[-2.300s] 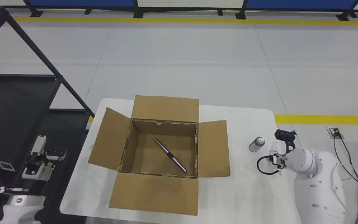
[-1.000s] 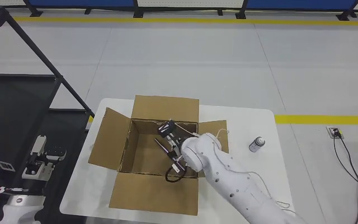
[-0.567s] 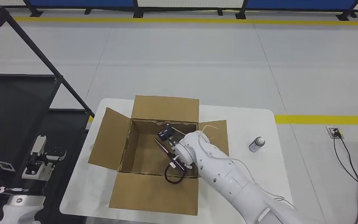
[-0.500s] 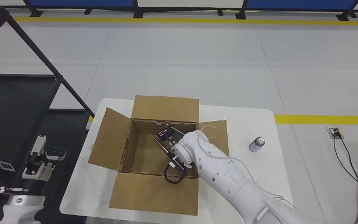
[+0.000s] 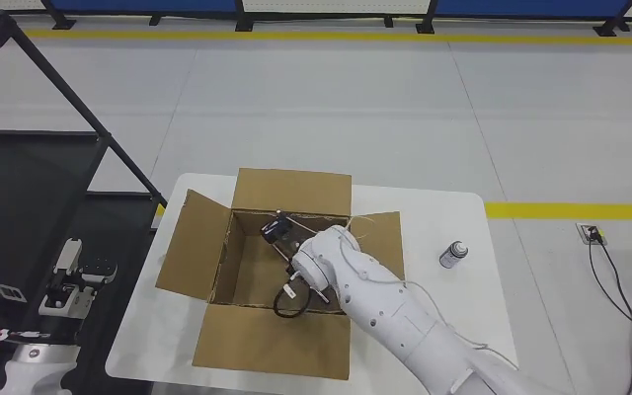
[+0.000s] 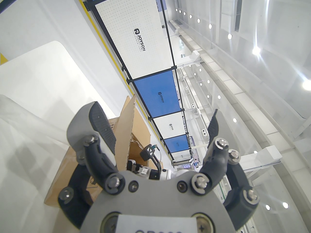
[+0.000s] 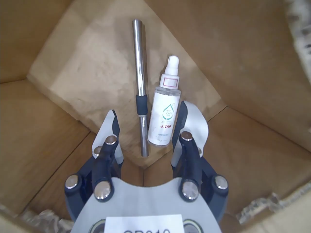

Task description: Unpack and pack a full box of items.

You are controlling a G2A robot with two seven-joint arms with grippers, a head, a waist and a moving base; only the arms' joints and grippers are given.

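Jaws are gaping on right gripper [image 7: 148,112], hovering over spray bottle [image 7: 164,115] in box [image 5: 291,188] at can's [image 5: 453,254] nine o'clock, and on left gripper [image 6: 155,113].

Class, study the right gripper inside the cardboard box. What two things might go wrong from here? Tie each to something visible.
1. The open right gripper hangs over the spray bottle and the metal rod, which lie close side by side; closing might catch both or knock one askew.
2. The gripper sits low between the box walls, so pulling out might snag the cardboard.
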